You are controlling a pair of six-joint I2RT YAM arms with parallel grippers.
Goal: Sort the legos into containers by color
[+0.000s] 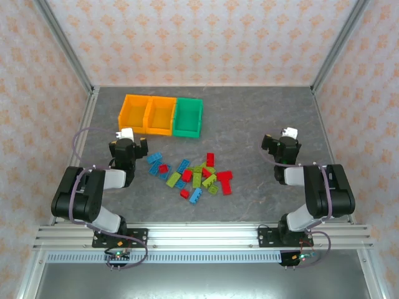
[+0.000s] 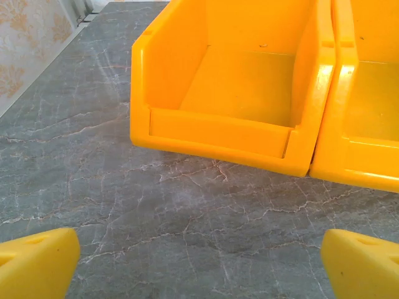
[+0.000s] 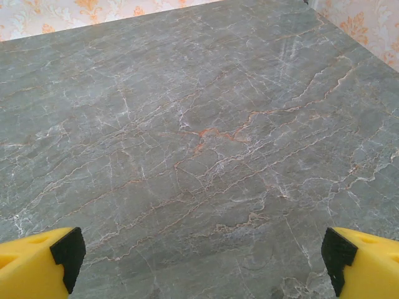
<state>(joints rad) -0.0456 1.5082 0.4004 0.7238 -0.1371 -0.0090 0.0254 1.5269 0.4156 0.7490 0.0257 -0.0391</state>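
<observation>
Bright, even, diffuse light falls from overhead. In the top view the desk (image 1: 262,118) shows no hard shadows, only soft dark patches close under the arms and a faint one along the near side of the containers (image 1: 161,115). The legos (image 1: 193,174) are small but clear in colour. In the left wrist view the orange bin (image 2: 230,93) carries glossy streaks on its right wall, and a pale sheen lies on the far left desk. The left gripper (image 2: 199,258) and right gripper (image 3: 199,261) look slightly soft at the near corners.

Legos (image 1: 187,175) loose nr 3 containers (image 1: 159,131)
</observation>
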